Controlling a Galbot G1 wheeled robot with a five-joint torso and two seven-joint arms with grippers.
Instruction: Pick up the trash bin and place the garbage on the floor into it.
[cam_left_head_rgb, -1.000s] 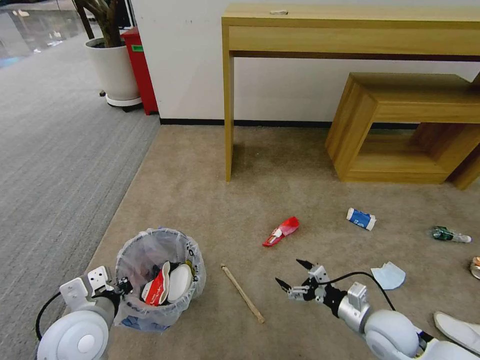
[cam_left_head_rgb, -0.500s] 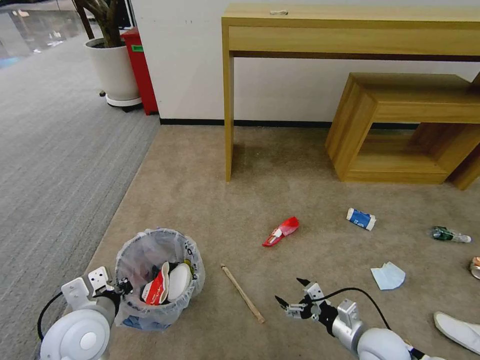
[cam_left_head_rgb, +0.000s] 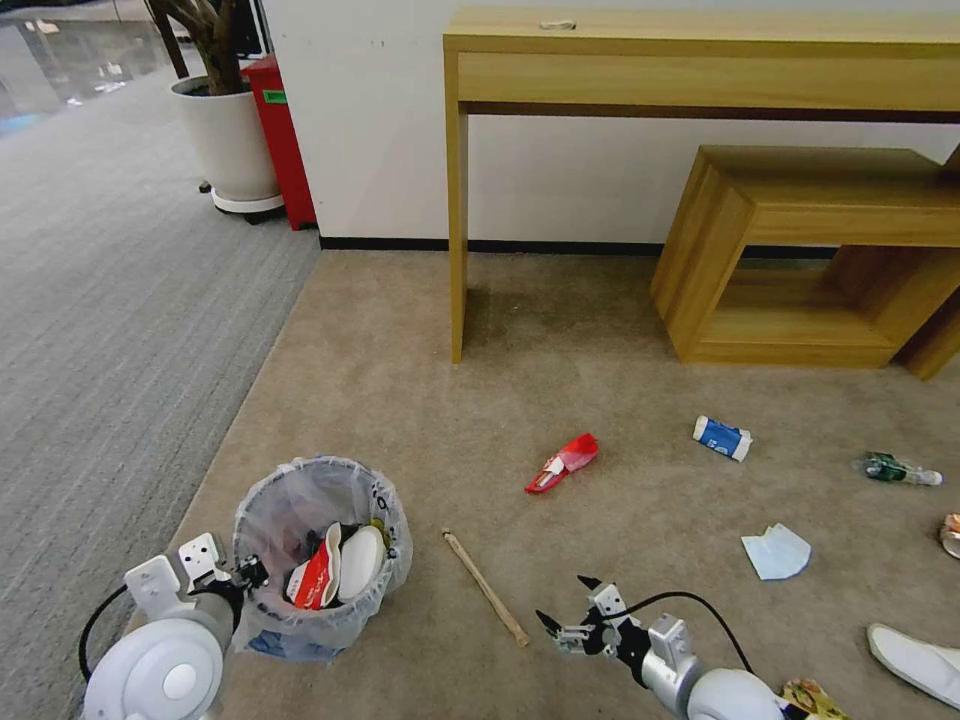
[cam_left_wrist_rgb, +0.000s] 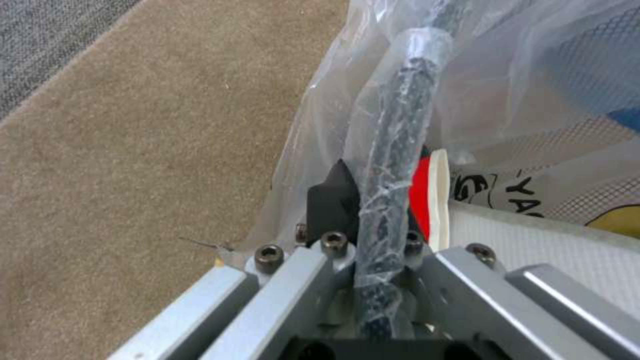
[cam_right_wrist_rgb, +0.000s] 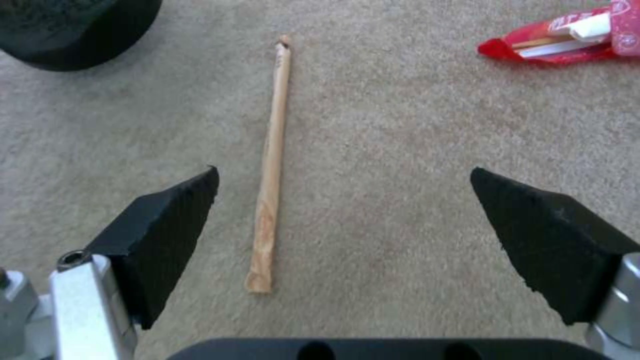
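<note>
The trash bin (cam_left_head_rgb: 320, 545) stays clamped at its rim by our left gripper (cam_left_head_rgb: 248, 575), while our right gripper (cam_left_head_rgb: 568, 610), jaws apart, has drawn back toward the stick (cam_left_head_rgb: 486, 587), likely our next pickup.

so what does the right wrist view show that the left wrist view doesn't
Right wrist view alone: the right gripper open above the beige carpet floor, its black fingers spread wide, the thin tan wooden stick lying between them, and a red plastic wrapper farther off.

Left wrist view alone: the left gripper shut on the dark rim of the small round trash bin through its crinkled translucent white bag, with red and white litter inside.

Both share the beige carpet.
</note>
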